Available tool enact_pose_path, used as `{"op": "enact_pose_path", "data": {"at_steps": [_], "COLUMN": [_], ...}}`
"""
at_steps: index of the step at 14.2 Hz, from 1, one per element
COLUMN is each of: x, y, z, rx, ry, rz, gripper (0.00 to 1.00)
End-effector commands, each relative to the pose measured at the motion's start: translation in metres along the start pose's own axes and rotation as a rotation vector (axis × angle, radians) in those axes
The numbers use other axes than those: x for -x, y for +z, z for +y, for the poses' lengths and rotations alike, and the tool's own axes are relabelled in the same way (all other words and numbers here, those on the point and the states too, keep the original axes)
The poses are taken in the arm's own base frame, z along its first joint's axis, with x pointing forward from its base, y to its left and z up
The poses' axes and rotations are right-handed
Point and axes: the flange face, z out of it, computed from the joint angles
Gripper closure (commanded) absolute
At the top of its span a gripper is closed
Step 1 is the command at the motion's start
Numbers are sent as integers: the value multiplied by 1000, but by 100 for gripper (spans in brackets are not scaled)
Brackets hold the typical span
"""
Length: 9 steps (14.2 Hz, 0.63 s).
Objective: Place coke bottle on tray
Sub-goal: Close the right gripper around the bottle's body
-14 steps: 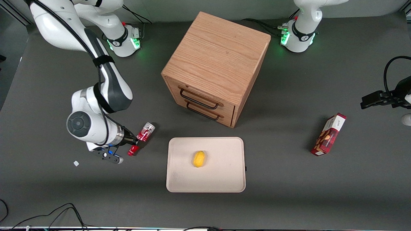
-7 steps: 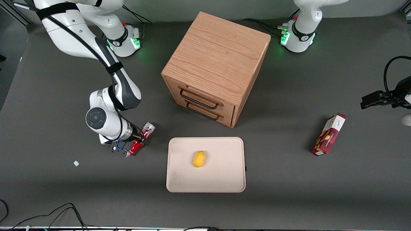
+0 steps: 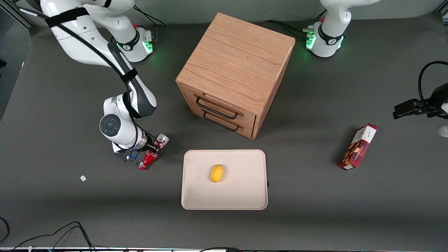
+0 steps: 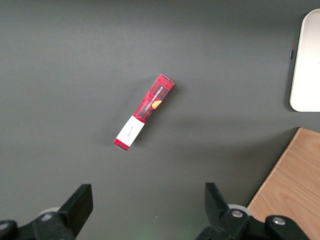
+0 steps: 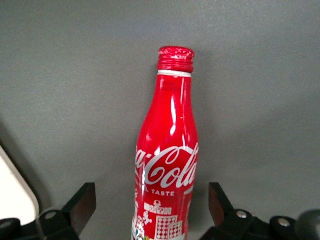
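Note:
The coke bottle (image 3: pixel 154 152) lies on its side on the dark table, beside the tray (image 3: pixel 245 192) toward the working arm's end. Its silvery end points toward the cabinet and its red cap toward the front camera. My gripper (image 3: pixel 151 151) is low over the bottle's middle. In the right wrist view the gripper (image 5: pixel 151 204) is open, with one finger (image 5: pixel 82 204) on each side of the bottle (image 5: pixel 167 150) and a gap at both sides. A corner of the tray (image 5: pixel 12 192) shows beside it.
A yellow lemon-like fruit (image 3: pixel 217 173) lies on the tray. A wooden two-drawer cabinet (image 3: pixel 234 70) stands farther from the front camera than the tray. A red snack carton (image 3: pixel 358 146) lies toward the parked arm's end and shows in the left wrist view (image 4: pixel 144 111). A small white scrap (image 3: pixel 83 178) lies on the table.
My arm has mainly lowered the open gripper toward the bottle, with only a little sideways movement. The bottle has stayed in about the same place.

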Motion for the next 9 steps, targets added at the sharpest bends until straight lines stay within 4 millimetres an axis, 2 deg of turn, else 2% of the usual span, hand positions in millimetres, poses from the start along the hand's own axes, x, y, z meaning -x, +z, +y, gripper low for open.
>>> {"op": "enact_pose_path", "data": {"at_steps": [1, 9], "x": [2, 2], "y": [14, 23], "z": [-2, 0], "rx": [0, 8], "ry": [10, 0], "rz": [24, 29], "gripper": [0, 0]}}
